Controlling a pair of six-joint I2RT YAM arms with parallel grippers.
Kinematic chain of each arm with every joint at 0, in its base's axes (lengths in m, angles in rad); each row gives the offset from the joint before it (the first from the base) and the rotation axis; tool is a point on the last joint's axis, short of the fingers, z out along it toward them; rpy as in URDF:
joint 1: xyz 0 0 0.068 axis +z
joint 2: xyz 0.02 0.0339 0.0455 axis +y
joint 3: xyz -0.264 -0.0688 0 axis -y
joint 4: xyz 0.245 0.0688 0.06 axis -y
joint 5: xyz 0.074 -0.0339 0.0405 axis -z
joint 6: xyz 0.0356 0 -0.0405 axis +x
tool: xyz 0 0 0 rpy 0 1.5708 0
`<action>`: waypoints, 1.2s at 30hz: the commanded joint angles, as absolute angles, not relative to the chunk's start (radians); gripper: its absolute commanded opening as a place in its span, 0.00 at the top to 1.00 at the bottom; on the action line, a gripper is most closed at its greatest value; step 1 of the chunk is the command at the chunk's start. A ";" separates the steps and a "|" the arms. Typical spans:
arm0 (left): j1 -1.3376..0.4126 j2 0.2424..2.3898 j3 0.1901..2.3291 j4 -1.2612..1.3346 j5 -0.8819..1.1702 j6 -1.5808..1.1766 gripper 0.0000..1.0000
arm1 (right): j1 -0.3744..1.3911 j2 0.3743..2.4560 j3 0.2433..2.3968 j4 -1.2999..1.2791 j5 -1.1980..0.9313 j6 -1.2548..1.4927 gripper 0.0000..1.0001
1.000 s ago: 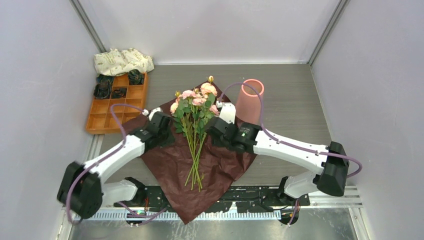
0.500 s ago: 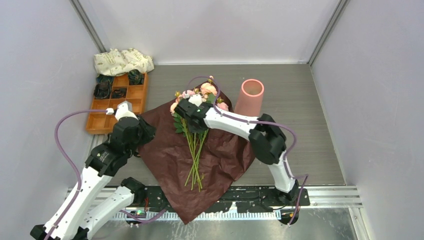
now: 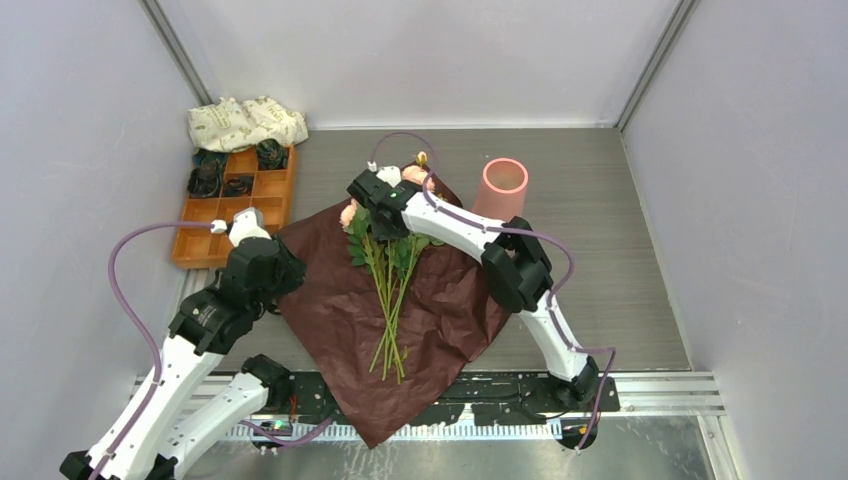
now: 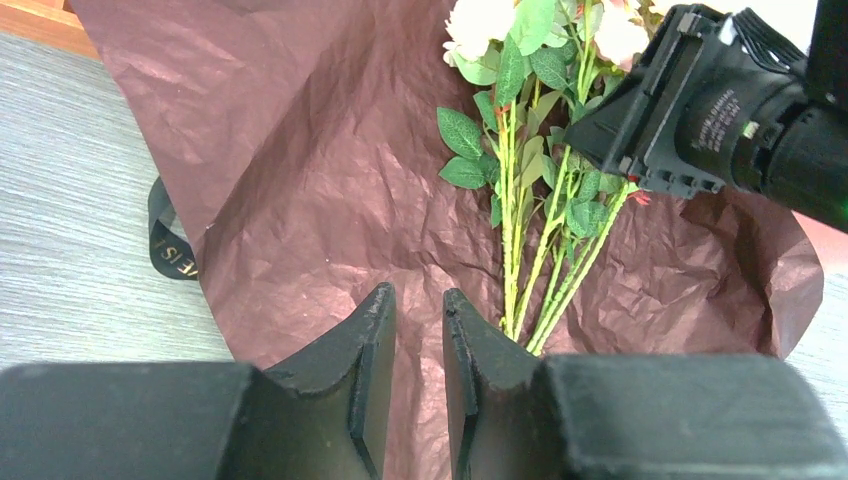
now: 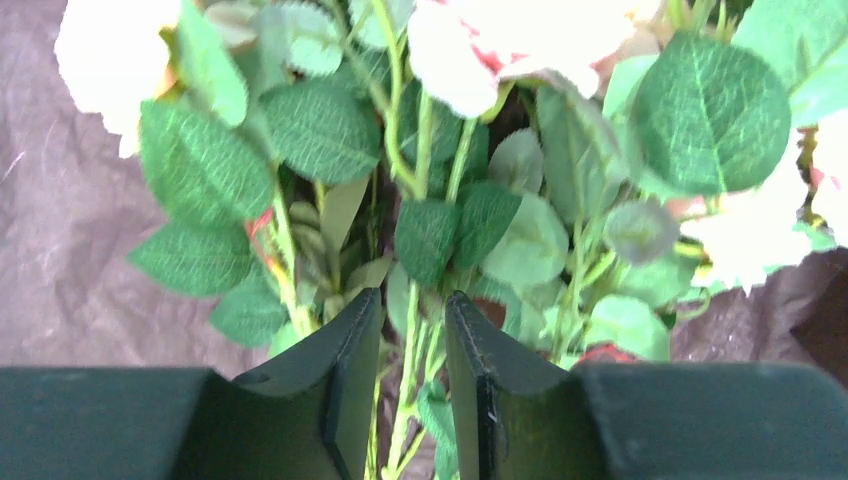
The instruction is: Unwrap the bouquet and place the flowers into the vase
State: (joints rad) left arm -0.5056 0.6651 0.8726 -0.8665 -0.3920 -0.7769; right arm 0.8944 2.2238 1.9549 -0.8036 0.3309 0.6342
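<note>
The bouquet is unwrapped: its maroon paper [image 3: 335, 310] lies spread flat, and the flowers [image 3: 390, 290] lie on it with stems toward me and pink roses [image 3: 415, 176] at the far end. The salmon vase [image 3: 503, 186] stands upright just right of the paper. My right gripper [image 3: 374, 208] is down in the leafy part; in the right wrist view its jaws [image 5: 413, 298] stand a little apart, with green stems [image 5: 412, 350] between them. My left gripper [image 3: 288, 280] hovers over the paper's left side, its jaws [image 4: 418, 295] slightly open and holding nothing.
An orange compartment tray [image 3: 195, 245] with dark coils sits at the far left, with a cream patterned cloth bundle [image 3: 245, 122] behind it. A black ribbon [image 4: 168, 245] pokes out from under the paper's left edge. Walls close in on both sides.
My left gripper let go, opened and drew back to the left. My right arm swung over from the right and now reaches onto the leafy stems, its jaws narrowing.
</note>
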 commanded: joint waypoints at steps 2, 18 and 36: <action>-0.505 0.670 0.870 -0.848 -0.412 -0.761 0.75 | 0.880 2.308 2.068 -0.842 0.313 0.608 0.65; -0.505 0.675 0.861 -0.841 -0.422 -0.756 0.74 | 0.862 2.230 2.114 -0.810 0.373 0.584 0.99; -0.504 0.682 0.852 -0.811 -0.416 -0.753 0.75 | 0.906 1.781 1.906 -0.490 0.453 0.327 0.99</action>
State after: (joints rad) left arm -0.5056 0.6823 0.8547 -0.8631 -0.4007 -0.7689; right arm 0.8814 1.8492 1.9270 -0.6228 0.3962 0.4591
